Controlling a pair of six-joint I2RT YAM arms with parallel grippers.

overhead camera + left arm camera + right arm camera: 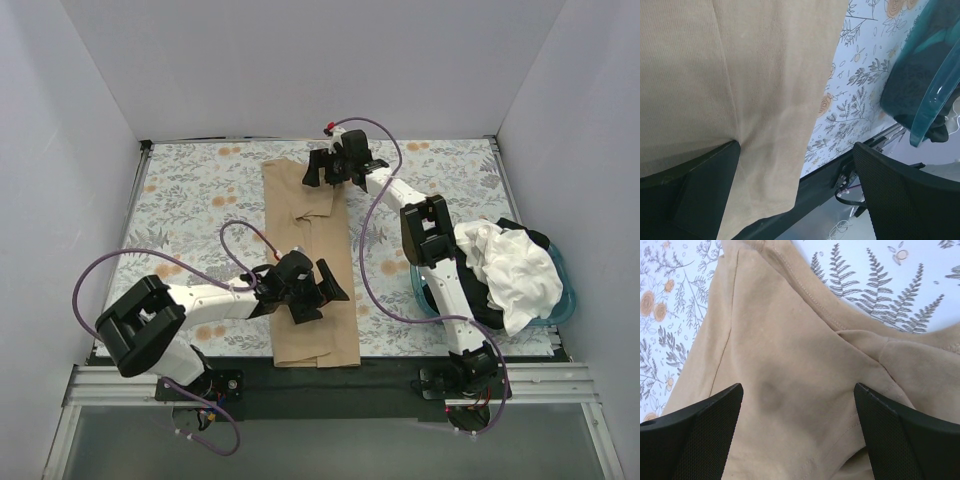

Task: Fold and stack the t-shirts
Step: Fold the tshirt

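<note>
The tan t-shirt (pixel 310 270) lies folded into a long narrow strip down the middle of the table. My left gripper (pixel 318 290) is open and hovers over its near half; the tan cloth (pixel 755 90) fills that wrist view between the spread fingers. My right gripper (pixel 338 165) is open above the strip's far end, over a folded sleeve and seam (pixel 805 365). The white t-shirt (pixel 512 268) and the black t-shirt (pixel 480 300) lie crumpled in the teal basin (pixel 565 300) at the right.
The floral tablecloth (pixel 200 200) covers the table. A black strip and metal rail (pixel 330 385) run along the near edge. White walls close in the left, far and right sides. The basin's rim also shows in the left wrist view (pixel 935 95).
</note>
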